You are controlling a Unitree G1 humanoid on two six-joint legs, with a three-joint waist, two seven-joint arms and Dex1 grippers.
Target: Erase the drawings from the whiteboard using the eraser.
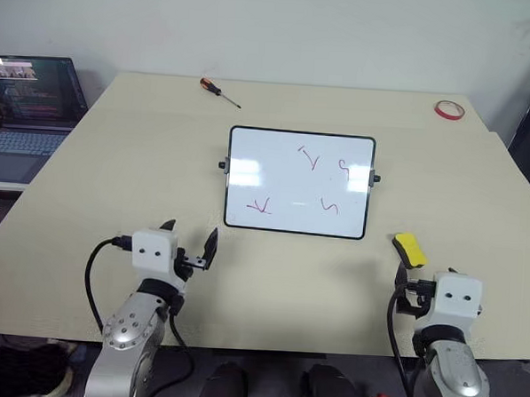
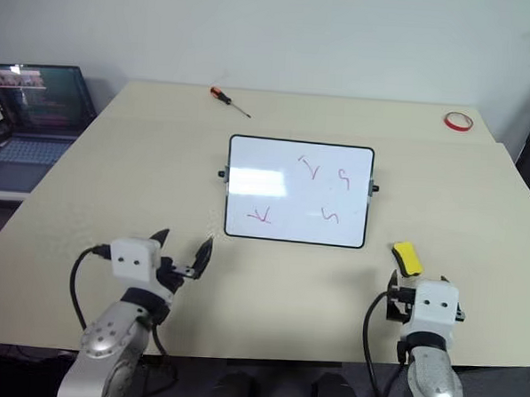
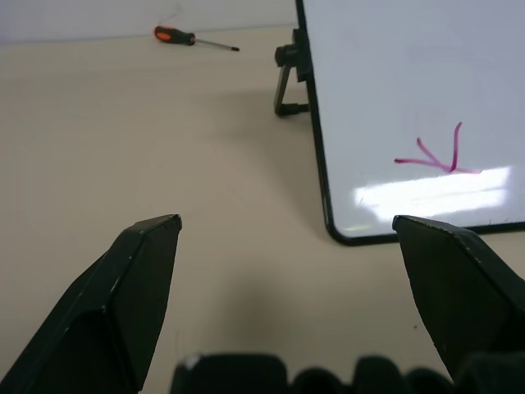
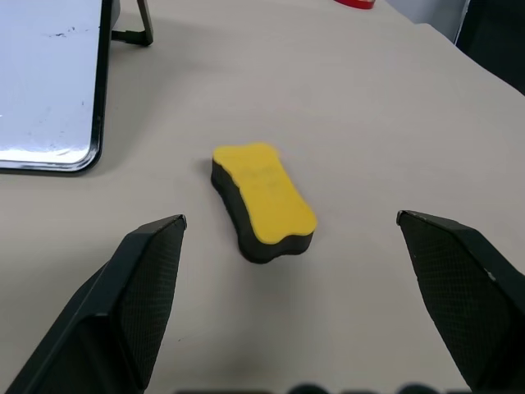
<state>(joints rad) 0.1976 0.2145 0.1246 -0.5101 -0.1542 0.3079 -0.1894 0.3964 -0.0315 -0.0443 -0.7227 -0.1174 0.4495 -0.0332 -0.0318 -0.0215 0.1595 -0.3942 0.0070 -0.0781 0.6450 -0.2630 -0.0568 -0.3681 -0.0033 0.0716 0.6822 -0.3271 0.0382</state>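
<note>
Looks like an office or small robotics lab room. Plain white wall (image 1: 283, 30) behind a wide beige worktop (image 1: 115, 182), made of two pieces pushed together with a seam across. Open laptop (image 1: 29, 115) with a lit screen on a lower side desk off the left edge. Small desktop whiteboard (image 1: 275, 177) on a stand near the middle, red scribbles (image 1: 310, 156) on it. Orange-handled screwdriver (image 1: 219, 90) and red tape ring (image 1: 448, 109) lying near the far edge, yellow eraser (image 1: 410, 249) toward the right. Bare, tidy, no household furnishings.
</note>
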